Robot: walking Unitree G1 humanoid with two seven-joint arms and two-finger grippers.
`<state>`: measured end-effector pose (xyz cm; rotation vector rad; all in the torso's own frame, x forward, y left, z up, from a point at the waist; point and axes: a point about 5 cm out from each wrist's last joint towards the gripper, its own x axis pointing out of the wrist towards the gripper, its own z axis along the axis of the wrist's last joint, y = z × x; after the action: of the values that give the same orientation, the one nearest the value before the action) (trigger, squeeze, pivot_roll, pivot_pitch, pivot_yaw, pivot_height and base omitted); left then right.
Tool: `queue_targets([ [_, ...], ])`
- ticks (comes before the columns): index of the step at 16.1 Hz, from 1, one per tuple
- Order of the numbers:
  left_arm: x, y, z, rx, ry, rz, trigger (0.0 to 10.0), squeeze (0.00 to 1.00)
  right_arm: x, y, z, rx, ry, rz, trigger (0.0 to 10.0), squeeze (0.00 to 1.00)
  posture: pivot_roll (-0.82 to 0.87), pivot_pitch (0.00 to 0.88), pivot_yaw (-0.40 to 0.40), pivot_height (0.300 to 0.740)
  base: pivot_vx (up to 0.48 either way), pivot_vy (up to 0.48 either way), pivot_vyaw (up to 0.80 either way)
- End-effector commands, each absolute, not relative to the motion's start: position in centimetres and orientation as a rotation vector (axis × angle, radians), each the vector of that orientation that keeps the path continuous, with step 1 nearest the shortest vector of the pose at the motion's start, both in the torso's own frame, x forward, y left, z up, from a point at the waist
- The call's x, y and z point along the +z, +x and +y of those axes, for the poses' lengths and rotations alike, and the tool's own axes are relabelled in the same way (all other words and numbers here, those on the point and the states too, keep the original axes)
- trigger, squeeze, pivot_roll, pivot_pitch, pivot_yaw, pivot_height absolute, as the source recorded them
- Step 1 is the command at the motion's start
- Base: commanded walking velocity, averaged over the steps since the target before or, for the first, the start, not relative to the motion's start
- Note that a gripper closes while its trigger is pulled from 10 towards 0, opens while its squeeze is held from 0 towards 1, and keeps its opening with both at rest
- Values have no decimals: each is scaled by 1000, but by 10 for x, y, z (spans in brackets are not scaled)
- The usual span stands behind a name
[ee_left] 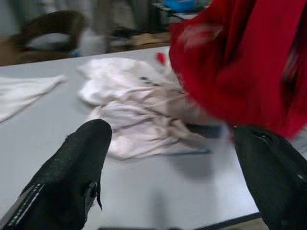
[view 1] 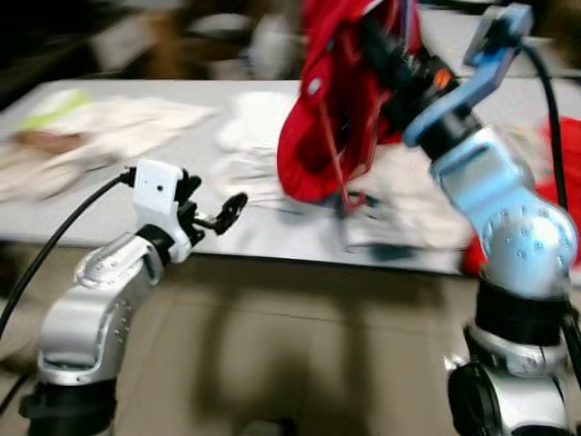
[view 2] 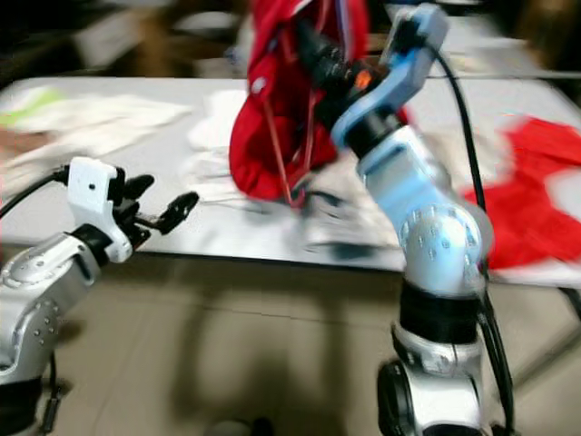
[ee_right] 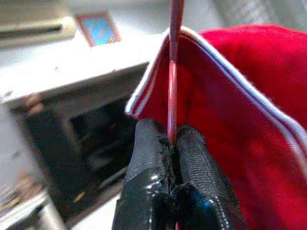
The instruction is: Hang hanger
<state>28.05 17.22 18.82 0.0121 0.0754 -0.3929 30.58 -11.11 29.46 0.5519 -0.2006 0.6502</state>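
From the head, the right gripper [view 1: 368, 41] held a red garment [view 1: 318, 118] up above the grey table [view 1: 182, 145] — the left gripper [view 1: 222, 213] hovered at its near edge. The left wrist view showed its fingers [ee_left: 72, 177] spread wide, holding nothing, before white cloths [ee_left: 139, 120]. In the right wrist view, the fingers [ee_right: 192, 163] pinched a thin red hanger [ee_right: 172, 96] — inside the garment.

The surface [view 1: 136, 195] spans the upper half of the frame, with cloths [view 1: 91, 123] at upper left. A garment [view 1: 318, 118] hangs at upper centre over a cloth pile [view 1: 272, 173]; another garment [view 2: 536, 200] lies at right.
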Motion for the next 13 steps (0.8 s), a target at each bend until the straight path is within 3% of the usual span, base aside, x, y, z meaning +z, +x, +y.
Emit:
queue_targets([
  [1, 187, 279, 175, -362, 14, 92, 10000, 1000, 299, 300, -105, 691, 540, -205, 10000, 0, -50, 0, 96, 740, 0, 0, 800],
  [9, 180, 275, 177, -246, 86, 102, 10000, 1000, 278, 298, -111, 589, 446, -181, 10000, 0, -52, 0, 84, 740, 0, 0, 800],
  [13, 185, 277, 178, -214, 73, 55, 10000, 1000, 327, 296, -129, 538, 475, -450, 10000, 0, -51, 0, 79, 740, 0, 0, 800],
])
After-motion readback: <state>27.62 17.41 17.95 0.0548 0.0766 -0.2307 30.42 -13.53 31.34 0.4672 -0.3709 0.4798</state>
